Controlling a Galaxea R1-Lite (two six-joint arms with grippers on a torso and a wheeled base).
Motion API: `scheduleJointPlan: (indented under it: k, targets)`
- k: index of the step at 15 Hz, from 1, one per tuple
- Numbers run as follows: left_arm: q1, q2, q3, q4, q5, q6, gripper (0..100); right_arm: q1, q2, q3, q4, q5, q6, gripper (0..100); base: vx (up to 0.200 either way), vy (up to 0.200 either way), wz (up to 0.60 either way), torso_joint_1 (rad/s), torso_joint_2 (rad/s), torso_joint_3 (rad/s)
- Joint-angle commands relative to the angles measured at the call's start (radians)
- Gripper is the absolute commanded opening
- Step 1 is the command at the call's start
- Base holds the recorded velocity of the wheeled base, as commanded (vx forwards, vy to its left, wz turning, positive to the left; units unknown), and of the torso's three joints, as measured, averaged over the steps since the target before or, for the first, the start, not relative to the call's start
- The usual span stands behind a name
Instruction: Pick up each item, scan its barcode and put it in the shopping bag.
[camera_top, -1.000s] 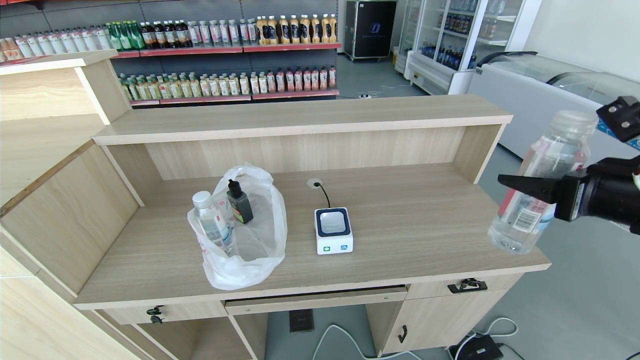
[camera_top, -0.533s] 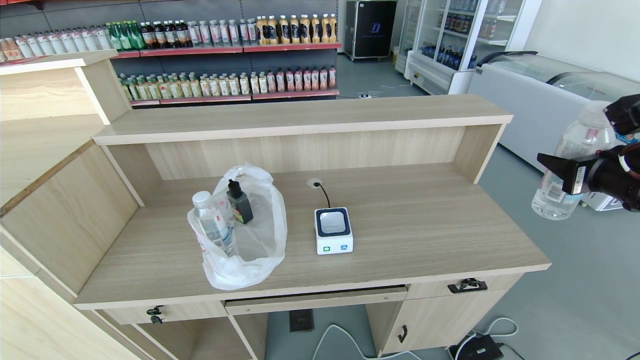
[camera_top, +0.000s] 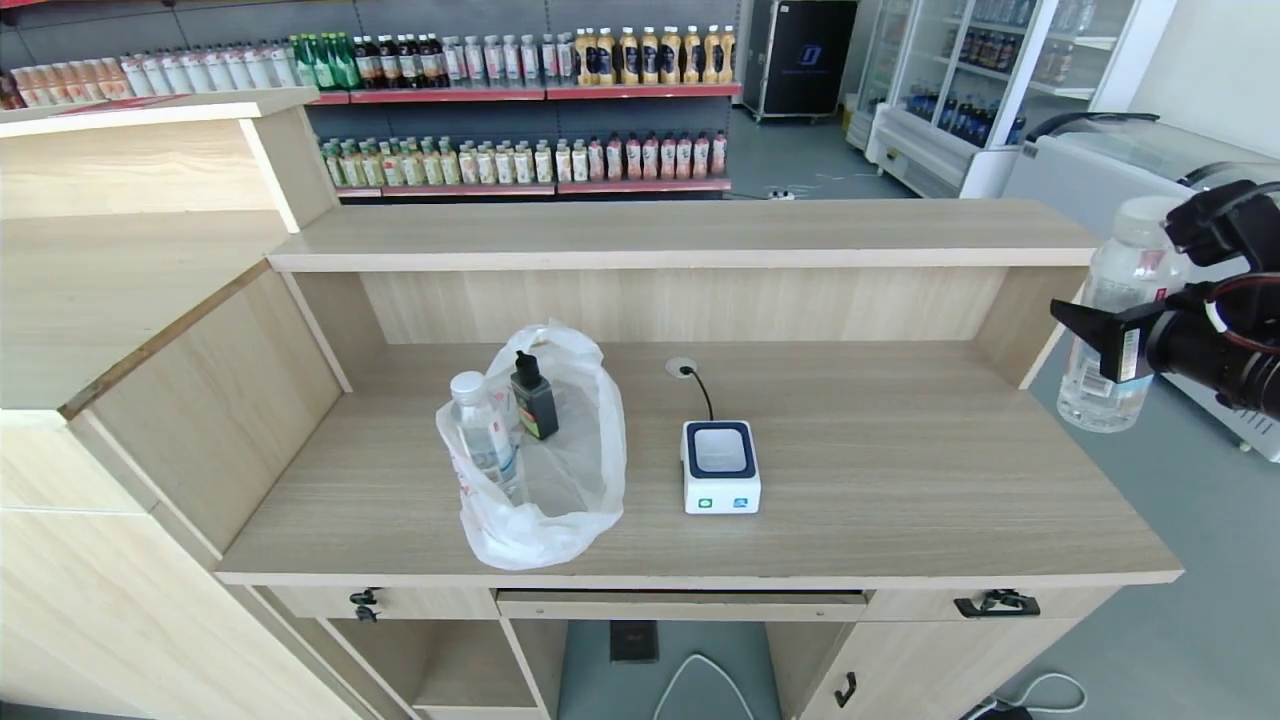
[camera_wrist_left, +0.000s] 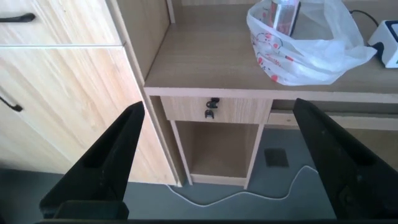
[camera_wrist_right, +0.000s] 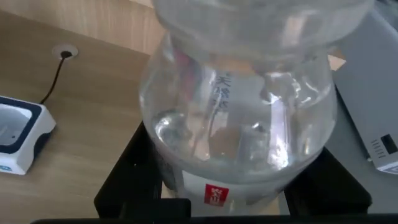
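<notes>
A: Where is the water bottle (camera_top: 1132, 272)?

B: In the air past the table's (camera_top: 900, 470) right end, near upright, cap up. The right tool (camera_top: 1104, 338) pinches it across the lower body, one finger on each side.

A: How will it handle?

B: It looks nearly full, so probably fairly heavy for its size. The wall is clear thin plastic that likely gives under pressure and is smooth enough to slip. The right wrist view shows water sloshing inside the bottle (camera_wrist_right: 239, 124), so a quick swing could shift the weight.

A: Is the hold a good one?

B: The straight body is likely the best place, since it is stiffer than the shoulder. A firm squeeze there should do, but not a crushing one. The barcode faces the head camera.

A: What lies beyond it?

B: The scanner (camera_top: 721, 465) sits mid-table, well apart from the bottle, window up. The bag (camera_top: 545, 450) stands just to its left, mouth open, with a clear bottle (camera_top: 482, 435) and a dark bottle (camera_top: 533, 400) inside.

A: And the left tool (camera_wrist_left: 214, 167)?

B: It hangs in front of the table, higher than its top, fingers spread wide, holding nothing.
</notes>
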Motion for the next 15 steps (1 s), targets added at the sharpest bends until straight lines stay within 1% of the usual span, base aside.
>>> scheduleJointPlan:
  k: [1, 3, 4, 5, 6, 10, 11, 12, 14, 15]
  targets:
    - [0.001, 0.0, 0.0, 0.0, 0.001, 0.0, 100, 0.007, 0.019, 0.001, -0.022, -0.002, -0.024, 0, 0.0, 0.0, 0.6, 0.002, 0.01, 0.002]
    - [0.001, 0.0, 0.0, 0.0, 0.001, 0.0, 100, 0.019, 0.034, 0.006, -0.037, -0.002, -0.048, 0, 0.0, 0.0, 0.6, 0.002, 0.0, 0.002]
    - [0.001, 0.0, 0.0, 0.0, 0.001, 0.0, 100, 0.02, 0.05, 0.007, -0.055, -0.002, -0.062, 0, 0.0, 0.0, 0.0, 0.0, 0.0, 0.0]
    - [0.001, 0.0, 0.0, 0.0, 0.001, 0.0, 100, 0.02, 0.081, 0.029, -0.112, -0.002, -0.122, 0, 0.0, 0.0, 0.0, 0.0, 0.0, 0.0]
    - [0.001, 0.0, 0.0, 0.0, 0.001, 0.0, 100, 0.022, 0.102, 0.037, -0.163, -0.002, -0.147, 0, 0.0, 0.0, 0.0, 0.0, 0.0, 0.0]
    - [0.001, 0.0, 0.0, 0.0, 0.001, 0.0, 100, 0.077, 0.22, 0.075, -0.38, 0.0, -0.174, 0, 0.0, 0.0, 0.0, 0.0, 0.0, 0.0]
    - [0.001, 0.0, 0.0, 0.0, 0.001, 0.0, 100, 0.092, 0.269, 0.084, -0.465, 0.0, -0.196, 0, 0.0, 0.0, 0.0, 0.0, 0.0, 0.0]
    - [0.001, 0.0, 0.0, 0.0, 0.001, 0.0, 100, 0.111, 0.309, 0.093, -0.542, 0.006, -0.199, 0, 0.0, 0.0, 0.0, 0.0, 0.0, 0.0]
    - [0.001, 0.0, 0.0, 0.0, 0.001, 0.0, 100, 0.129, 0.346, 0.095, -0.601, 0.032, -0.202, 0, 0.0, 0.0, 0.0, 0.0, 0.0, 0.0]
    - [0.001, 0.0, 0.0, 0.0, 0.001, 0.0, 100, 0.143, 0.392, 0.095, -0.677, 0.052, -0.226, 0, 0.0, 0.0, 0.0, 0.0, 0.0, 0.0]
